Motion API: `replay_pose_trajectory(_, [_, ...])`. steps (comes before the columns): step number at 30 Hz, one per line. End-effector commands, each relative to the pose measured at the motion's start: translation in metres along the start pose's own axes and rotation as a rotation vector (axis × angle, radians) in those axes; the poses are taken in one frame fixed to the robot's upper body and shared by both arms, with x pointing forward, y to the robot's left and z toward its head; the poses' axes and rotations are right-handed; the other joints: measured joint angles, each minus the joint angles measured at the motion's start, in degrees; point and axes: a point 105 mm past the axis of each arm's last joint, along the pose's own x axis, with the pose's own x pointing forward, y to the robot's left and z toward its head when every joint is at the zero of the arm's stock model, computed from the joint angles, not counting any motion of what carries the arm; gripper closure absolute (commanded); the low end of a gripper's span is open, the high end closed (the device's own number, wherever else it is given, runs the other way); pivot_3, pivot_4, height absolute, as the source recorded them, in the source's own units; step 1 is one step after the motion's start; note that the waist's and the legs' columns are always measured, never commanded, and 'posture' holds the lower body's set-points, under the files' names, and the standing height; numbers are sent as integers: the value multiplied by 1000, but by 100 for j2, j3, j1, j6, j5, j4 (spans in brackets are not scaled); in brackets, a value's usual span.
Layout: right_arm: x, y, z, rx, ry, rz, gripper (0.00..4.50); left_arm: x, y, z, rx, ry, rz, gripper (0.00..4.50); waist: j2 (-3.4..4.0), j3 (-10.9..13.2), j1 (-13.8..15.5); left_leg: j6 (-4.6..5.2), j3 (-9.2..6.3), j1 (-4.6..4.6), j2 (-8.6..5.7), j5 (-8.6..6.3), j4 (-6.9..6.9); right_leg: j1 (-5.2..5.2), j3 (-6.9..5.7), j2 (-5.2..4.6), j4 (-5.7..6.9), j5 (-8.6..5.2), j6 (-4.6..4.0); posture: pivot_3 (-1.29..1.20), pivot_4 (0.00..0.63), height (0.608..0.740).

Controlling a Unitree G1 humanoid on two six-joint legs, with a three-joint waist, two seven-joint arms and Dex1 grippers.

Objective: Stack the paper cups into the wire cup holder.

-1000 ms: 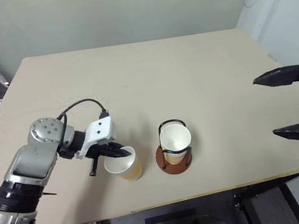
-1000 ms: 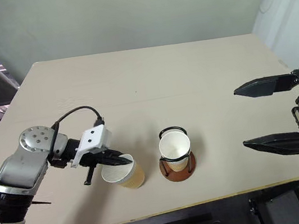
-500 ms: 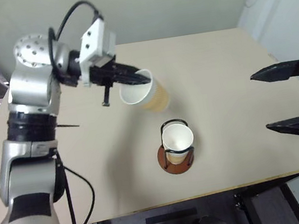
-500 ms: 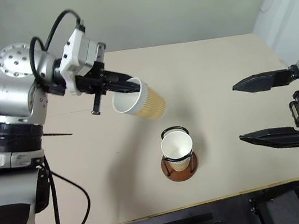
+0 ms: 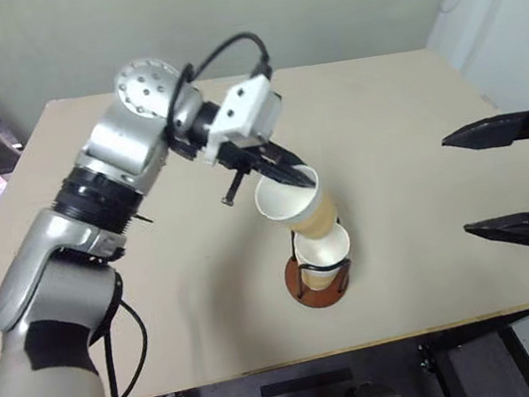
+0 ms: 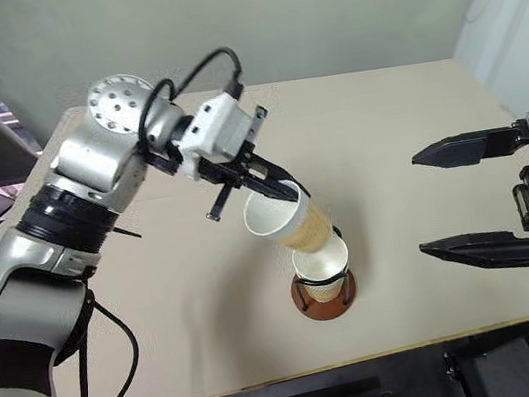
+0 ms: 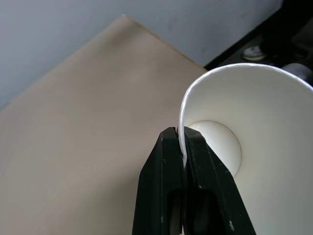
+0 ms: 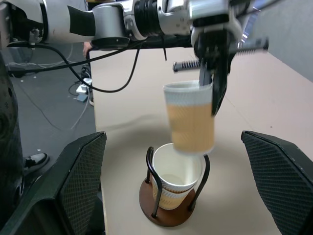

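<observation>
Left gripper (image 7: 184,147) pinches the paper cup (image 6: 283,218) by its thin, crushable rim, at eleven o'clock above the wire cup holder (image 6: 323,290); right gripper (image 6: 466,197) gapes wide, empty.

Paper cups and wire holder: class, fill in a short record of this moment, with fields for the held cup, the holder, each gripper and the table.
held cup: paper cup pinched at its rim, tilted, in the air just above the holder
wire cup holder: upright on its round brown base, with a cup already seated inside
left gripper: shut on the held cup's rim, one finger inside, one outside
right gripper: open, holding nothing, off to the holder's right
table: light tan top
</observation>
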Motion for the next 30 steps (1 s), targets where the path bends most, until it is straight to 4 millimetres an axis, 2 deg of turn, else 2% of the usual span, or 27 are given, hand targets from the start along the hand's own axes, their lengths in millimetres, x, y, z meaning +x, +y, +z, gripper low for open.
replay_pose_trajectory(1, [-3,4,8,-42,5,-30,0,6,0,12,80,-1,-72,4467,0,0,9,2,-1,-3,0,-1,3,0,1,-3,-1,0,2,0,150,740])
replay_pose_trajectory(14, [-5,6,9,-42,21,-62,0,28,-8,-6,87,69,-169,4467,1,0,29,19,6,-16,-10,-11,41,4,-1,-7,2,5,17,0,150,740])
replay_pose_trajectory(17, [-6,6,8,-42,24,-65,0,32,-6,-6,85,63,-170,3834,1,0,39,20,6,-19,-12,-11,41,4,-2,-7,0,5,17,0,150,740])
replay_pose_trajectory(27, [-5,4,5,-42,34,-55,0,33,5,-4,107,46,-115,170,1,0,56,22,13,-23,-14,-12,45,4,-7,-6,0,5,19,0,150,740])
replay_pose_trajectory(28, [-4,4,4,-42,34,-52,0,33,7,-4,112,44,-103,25,1,0,59,22,12,-26,-14,-12,46,4,-8,-6,-1,6,20,0,150,740])
replay_pose_trajectory(30, [-4,3,4,-44,33,-46,0,32,10,-3,116,38,-79,25,1,0,61,23,13,-27,-15,-13,49,4,-8,-6,-1,7,21,0,150,740])
